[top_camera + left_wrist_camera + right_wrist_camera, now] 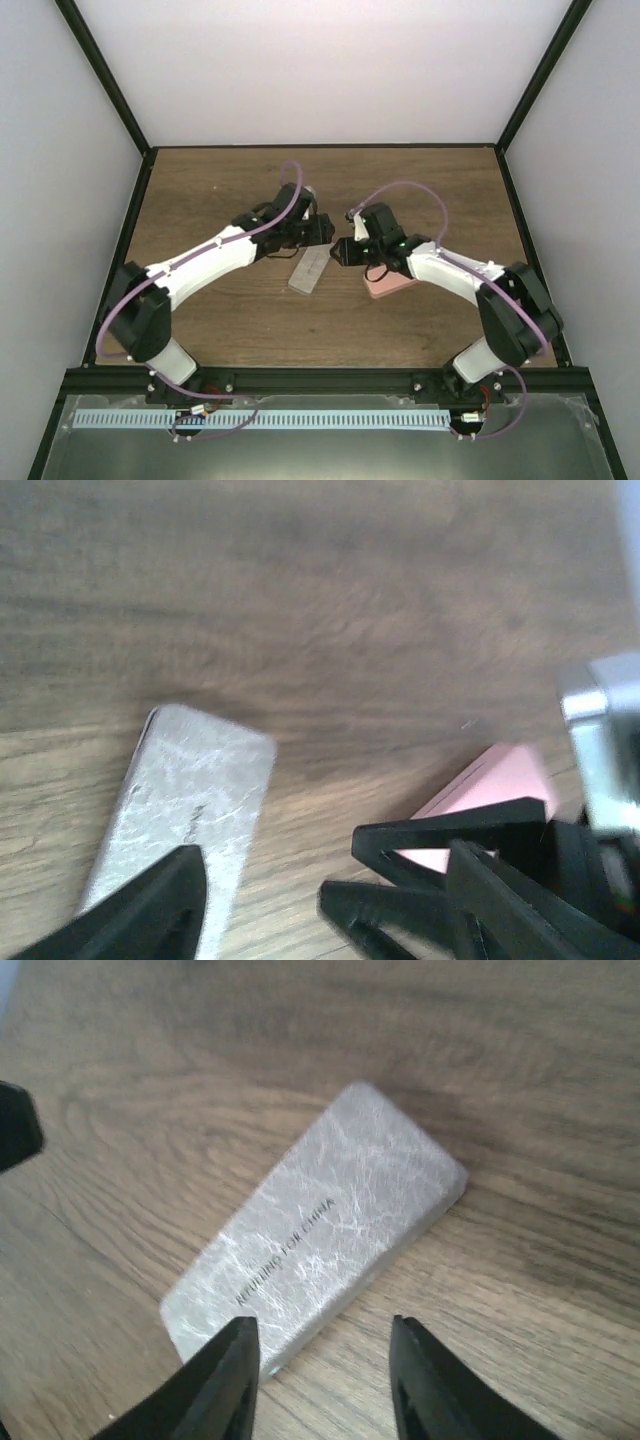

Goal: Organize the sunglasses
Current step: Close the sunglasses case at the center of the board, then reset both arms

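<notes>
Grey oblong case [310, 269] lies closed on the wooden counter [220, 190], mid-frame. The left gripper [322, 230] and right gripper [322, 1328], both parted and empty, hover by its upper end. No sunglasses show; perhaps they are cased. Lift both clear without nudging the case.
</notes>
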Robot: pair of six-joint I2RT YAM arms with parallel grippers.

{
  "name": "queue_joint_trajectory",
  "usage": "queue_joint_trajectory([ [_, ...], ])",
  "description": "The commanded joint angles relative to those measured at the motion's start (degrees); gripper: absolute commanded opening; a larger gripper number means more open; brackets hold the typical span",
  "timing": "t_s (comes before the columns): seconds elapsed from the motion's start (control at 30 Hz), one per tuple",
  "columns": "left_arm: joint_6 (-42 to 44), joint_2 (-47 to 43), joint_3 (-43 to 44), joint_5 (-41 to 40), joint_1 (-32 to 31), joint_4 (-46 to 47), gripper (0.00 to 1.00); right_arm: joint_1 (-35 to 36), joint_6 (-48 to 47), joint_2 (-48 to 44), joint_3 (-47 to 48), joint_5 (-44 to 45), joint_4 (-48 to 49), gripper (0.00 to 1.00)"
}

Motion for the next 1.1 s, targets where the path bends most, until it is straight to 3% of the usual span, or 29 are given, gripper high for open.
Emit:
queue_joint_trajectory([
  [0.0, -0.54, -4.46, -1.11, 0.68, 1.33, 4.75, 0.8, -3.05, 1.25, -4.81, 3.84, 5.47, -7.73, 0.5],
  [0.07, -0.59, -5.2, -1.33, 1.14, 2.09, 5.05, 0.92, -6.85, 3.26, -7.1, 3.83, 7.03, -10.92, 0.53],
  [0.27, -0.52, -6.4, -3.51, 2.14, 3.17, 6.39, 0.98, -20.17, 4.58, -15.53, 0.77, 4.52, -20.1, 0.71],
  [0.57, -0.61, -7.97, -2.97, 3.4, 3.81, 8.41, 1.0, -21.98, 0.55, -30.19, -1.17, 1.47, -21.5, 0.95],
  [0.83, -1.27, -10.28, -2.6, 3.12, 6.72, 5.88, 1.0, -21.98, -2.34, -30.59, 1.17, 5.7, -24.93, 1.0],
  [0.97, -1.22, -15.68, -5.93, 3.86, 16.12, 4.89, 1.0, -21.98, -3.74, -33.33, 0.39, 8.01, -24.27, 0.97],
  [1.07, 3.92, -20.24, -9.34, 1.33, 24.44, 3.09, 1.0, -21.98, -6.3, -37.37, -2.89, 9.82, -19.89, 0.96],
])
